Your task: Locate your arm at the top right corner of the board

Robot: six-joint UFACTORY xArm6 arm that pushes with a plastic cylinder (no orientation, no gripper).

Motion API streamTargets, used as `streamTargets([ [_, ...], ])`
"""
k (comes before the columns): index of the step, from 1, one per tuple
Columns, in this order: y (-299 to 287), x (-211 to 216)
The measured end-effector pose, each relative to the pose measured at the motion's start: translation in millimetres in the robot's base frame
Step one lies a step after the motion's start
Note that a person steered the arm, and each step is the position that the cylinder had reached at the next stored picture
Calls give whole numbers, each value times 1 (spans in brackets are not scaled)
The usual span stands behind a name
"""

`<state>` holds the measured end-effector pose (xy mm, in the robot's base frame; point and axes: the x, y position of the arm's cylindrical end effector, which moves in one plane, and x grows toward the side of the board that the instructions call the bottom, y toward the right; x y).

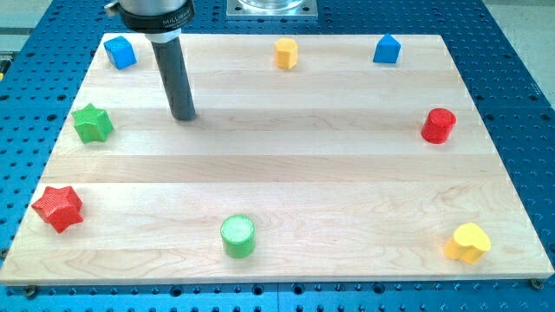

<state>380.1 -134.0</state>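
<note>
Standing free beside the green star block (93,123), my tip (183,116) touched nothing, leaving the two-o'clock corner by the blue block (387,49) unreached.

The arm ended in 1 straight rod (176,76) — dark grey, round, smooth and faintly glossy. My tip (183,116) was cut flat, no wider than the shaft. Above it sat a broader black collar (156,17) with a band of small white lettering — too small to read.

my tip (183,117) on board (286,173) | right of green star (93,123) | below blue cube (120,52)
</note>
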Motion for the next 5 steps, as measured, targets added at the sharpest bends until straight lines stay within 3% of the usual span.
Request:
streamTargets([
  [4, 22, 8],
  [5, 89, -14],
])
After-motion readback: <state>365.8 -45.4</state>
